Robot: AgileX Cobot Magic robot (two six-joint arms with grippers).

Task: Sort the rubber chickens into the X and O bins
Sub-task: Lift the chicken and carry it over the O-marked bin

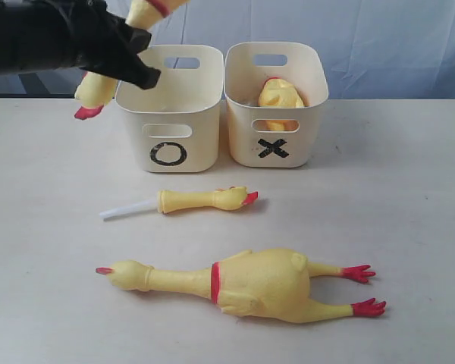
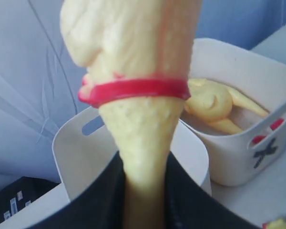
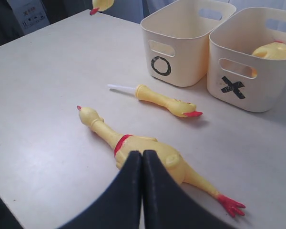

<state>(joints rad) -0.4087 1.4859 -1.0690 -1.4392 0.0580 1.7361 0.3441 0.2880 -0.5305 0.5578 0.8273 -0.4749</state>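
My left gripper [image 1: 129, 64] is shut on the neck of a rubber chicken [image 1: 93, 92], held in the air by the back left corner of the O bin [image 1: 205, 144]. Its head hangs down and its red-banded body [image 2: 138, 57] points up between the dark fingers [image 2: 100, 200]. The X bin [image 1: 307, 144] holds another chicken [image 1: 280, 95]. A slim chicken with a white stick [image 1: 205, 199] lies in front of the bins. The large chicken [image 1: 250, 282] lies nearer the front. My right gripper [image 3: 142, 160] is shut and empty, above the large chicken [image 3: 100, 126].
The two bins stand side by side at the back of the pale table [image 1: 409, 227], before a blue-grey backdrop [image 1: 394, 38]. The O bin's inside [image 2: 76, 148] shows nothing in it from the left wrist view.
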